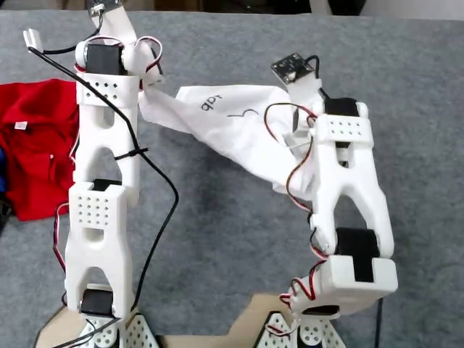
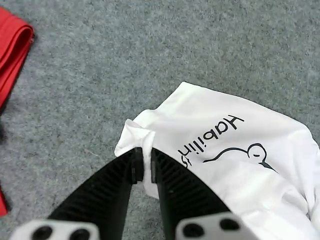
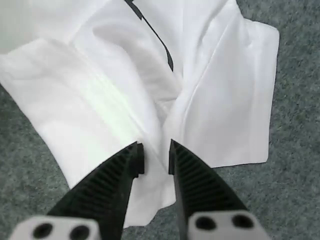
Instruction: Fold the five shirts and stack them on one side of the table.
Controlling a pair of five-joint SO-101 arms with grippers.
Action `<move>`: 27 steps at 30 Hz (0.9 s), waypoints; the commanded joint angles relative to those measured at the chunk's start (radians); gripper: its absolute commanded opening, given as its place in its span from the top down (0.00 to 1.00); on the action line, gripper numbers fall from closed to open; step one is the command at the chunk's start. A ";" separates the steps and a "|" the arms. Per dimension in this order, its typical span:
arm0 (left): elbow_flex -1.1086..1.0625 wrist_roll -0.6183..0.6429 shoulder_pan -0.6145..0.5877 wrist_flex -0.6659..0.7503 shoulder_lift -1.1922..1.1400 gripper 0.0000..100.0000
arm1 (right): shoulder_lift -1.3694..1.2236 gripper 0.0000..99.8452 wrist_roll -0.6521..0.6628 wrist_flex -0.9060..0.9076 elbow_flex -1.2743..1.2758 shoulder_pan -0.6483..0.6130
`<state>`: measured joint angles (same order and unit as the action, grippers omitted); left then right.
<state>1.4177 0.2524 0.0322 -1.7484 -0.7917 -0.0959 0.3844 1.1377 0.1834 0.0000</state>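
Left claw (image 2: 143, 162) clamped on a corner of white shirt (image 1: 232, 138); right claw (image 3: 155, 152) part open over a fold at its far end. Cloth spans both arms above grey counter (image 1: 217, 246). Red shirt (image 1: 36, 145) lies beside left arm.

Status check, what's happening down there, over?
Left gripper shut on white shirt edge. Right gripper part open over same shirt. Red shirt apart, beside left arm.
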 commanded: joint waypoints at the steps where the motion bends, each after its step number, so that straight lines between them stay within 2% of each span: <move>1: 0.002 -0.011 0.002 -0.012 0.070 0.98 | 0.002 0.89 -0.015 -0.012 -0.004 0.016; 20: 0.002 -0.012 0.002 -0.012 0.068 0.98 | 0.002 0.90 -0.035 0.069 -0.005 0.039; 24: 0.002 -0.012 0.002 -0.012 0.068 0.98 | 0.002 1.00 -0.037 0.078 -0.010 0.039; 27: 0.002 -0.012 0.002 -0.012 0.068 0.98 | 0.002 1.00 -0.037 0.086 -0.012 0.039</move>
<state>1.4177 0.2463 0.0322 -1.7484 -0.7917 -0.0974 0.3583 1.2144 0.1834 0.0307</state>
